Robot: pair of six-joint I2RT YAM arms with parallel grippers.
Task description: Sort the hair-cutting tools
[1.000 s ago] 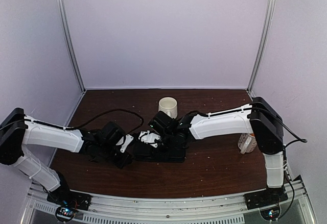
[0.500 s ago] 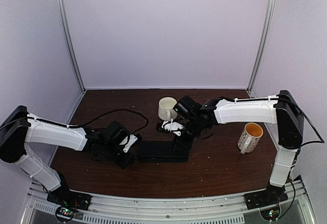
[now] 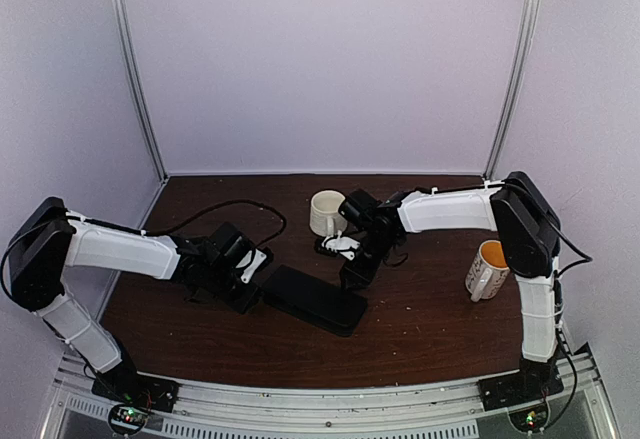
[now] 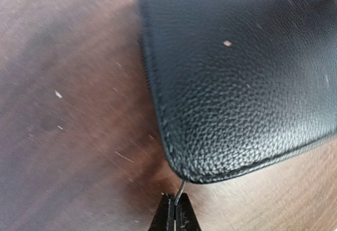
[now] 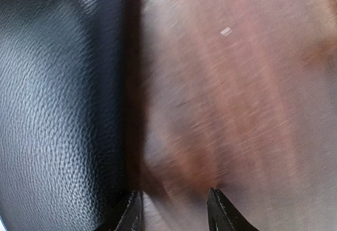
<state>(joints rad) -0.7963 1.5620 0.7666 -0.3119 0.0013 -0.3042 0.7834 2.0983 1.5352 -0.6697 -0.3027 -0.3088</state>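
Hair-cutting tools unseen; left jaws clench case [image 4: 237,83] zip pull [image 4: 180,189], right jaws released; we should pull steadily.

Your left arm [image 3: 120,251] lies low toward centre, left gripper [image 4: 174,211] with jaws pressed together; your right arm [image 3: 450,211] stretches leftward, right gripper [image 5: 174,206] angled down, jaws apart.

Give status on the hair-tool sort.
Done: nothing visibly sorted; no scissors or clips show in any view. In hand: the left gripper is shut on a thin metal pull at the black case's corner; the right gripper hangs open, empty, beside the case. Left: probably opening the case, then all sorting, perhaps into the white mug and yellow-lined mug.
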